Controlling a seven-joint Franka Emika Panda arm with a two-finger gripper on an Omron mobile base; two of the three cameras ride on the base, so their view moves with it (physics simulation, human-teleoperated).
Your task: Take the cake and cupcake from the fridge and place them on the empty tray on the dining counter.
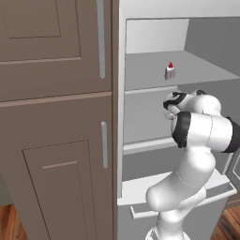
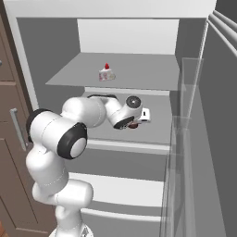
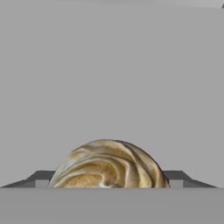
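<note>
In the left base view we see the tall silver-grey fridge point(image 1: 154, 70) standing open in the right half of the frame, beside brown wood cabinets point(image 1: 51, 117) on the left. On its upper pale grey shelf, right of centre, sits the tiny white wedge-shaped cake point(image 1: 169, 71), upright, its red cherry on top; which way the wedge points is too small for us to tell. The white arm reaches onto the shelf below.

In the right base view the cake point(image 2: 107, 73) stands at upper centre on that same upper shelf. Just below, the two-finger gripper point(image 2: 134, 125) hangs over the middle shelf, with a small brown shape under it (likely the cupcake, mostly hidden).

In the hand view the round brown cupcake point(image 3: 108, 165) with its paler tan swirled top fills the bottom centre, swirl facing us, sitting between the two dark fingertips point(image 3: 41, 177). Whether they press it or stand apart from it, we cannot tell.
</note>
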